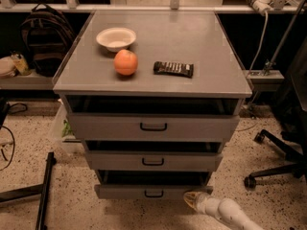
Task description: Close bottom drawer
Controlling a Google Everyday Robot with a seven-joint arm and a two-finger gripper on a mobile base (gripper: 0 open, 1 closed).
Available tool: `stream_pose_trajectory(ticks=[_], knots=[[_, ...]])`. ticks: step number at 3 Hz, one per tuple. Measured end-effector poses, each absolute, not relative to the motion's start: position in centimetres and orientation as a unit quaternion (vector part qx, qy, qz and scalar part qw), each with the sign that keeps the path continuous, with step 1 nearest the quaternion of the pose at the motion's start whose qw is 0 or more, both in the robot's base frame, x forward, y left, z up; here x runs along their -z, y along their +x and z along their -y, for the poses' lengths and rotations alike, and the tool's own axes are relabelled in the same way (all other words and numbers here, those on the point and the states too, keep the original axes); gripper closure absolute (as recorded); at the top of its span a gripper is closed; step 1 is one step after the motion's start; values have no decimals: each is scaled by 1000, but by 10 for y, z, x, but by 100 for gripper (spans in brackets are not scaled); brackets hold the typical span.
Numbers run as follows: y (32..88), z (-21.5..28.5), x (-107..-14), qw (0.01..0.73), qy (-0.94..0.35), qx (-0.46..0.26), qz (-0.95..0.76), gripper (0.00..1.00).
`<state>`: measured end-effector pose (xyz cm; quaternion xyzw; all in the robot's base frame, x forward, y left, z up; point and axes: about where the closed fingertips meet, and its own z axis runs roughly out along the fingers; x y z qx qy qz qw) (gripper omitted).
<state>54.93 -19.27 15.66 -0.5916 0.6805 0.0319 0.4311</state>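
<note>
So all 3 drawers are pulled partway out. The bottom drawer [153,191] sits at 6 o'clock, down by the floor. The tool [194,200] is low at 5 o'clock, its yellowish tip just beside the right end of that drawer's front. It's together. Up at 12 o'clock the surface [192,37] holds a bowl [116,38], an orange [125,62] and a snack bar [173,69].

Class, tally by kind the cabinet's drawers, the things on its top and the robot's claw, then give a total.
Drawers: 3 (top drawer, middle drawer, bottom drawer)
Bowl: 1
Orange: 1
Snack bar: 1
Claw: 1, low by the bottom drawer's right front corner
Total: 7
</note>
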Motion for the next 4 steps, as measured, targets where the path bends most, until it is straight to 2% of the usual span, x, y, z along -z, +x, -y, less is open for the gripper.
stream_pose_trajectory(ticks=[2,3,4], knots=[[596,182,-152,411,-612,-33,-675,100],[596,182,-152,411,-612,-33,-674,100],[572,177,-157,396,-617,-59,-677,100]])
